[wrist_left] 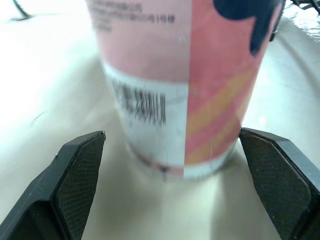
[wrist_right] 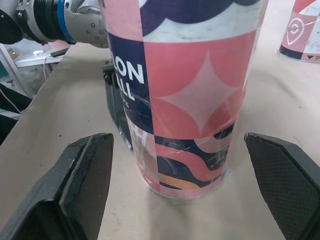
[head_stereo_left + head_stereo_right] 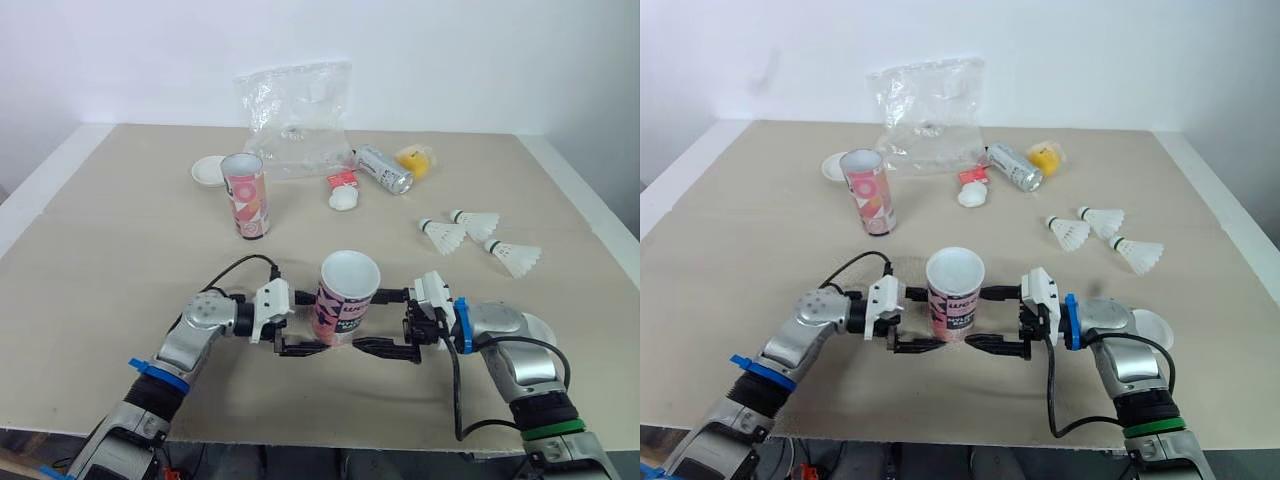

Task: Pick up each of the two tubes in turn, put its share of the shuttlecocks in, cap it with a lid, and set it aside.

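Tube (image 3: 346, 285) stands upright between left gripper (image 3: 322, 322) and right gripper (image 3: 372, 320) (jaws spread).

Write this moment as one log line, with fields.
near tube: upright | left end effector: open, straddling tube base | right end effector: open, straddling tube base | shuttlecocks: three, loose

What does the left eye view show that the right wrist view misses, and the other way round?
The left eye view adds three shuttlecocks, a plastic bag, a can and a white lid. The right wrist view adds a close look at the near tube: its print of large letters and a pale star. Both share the near tube standing upright, the left gripper and right gripper open on either side of it, and the far tube.
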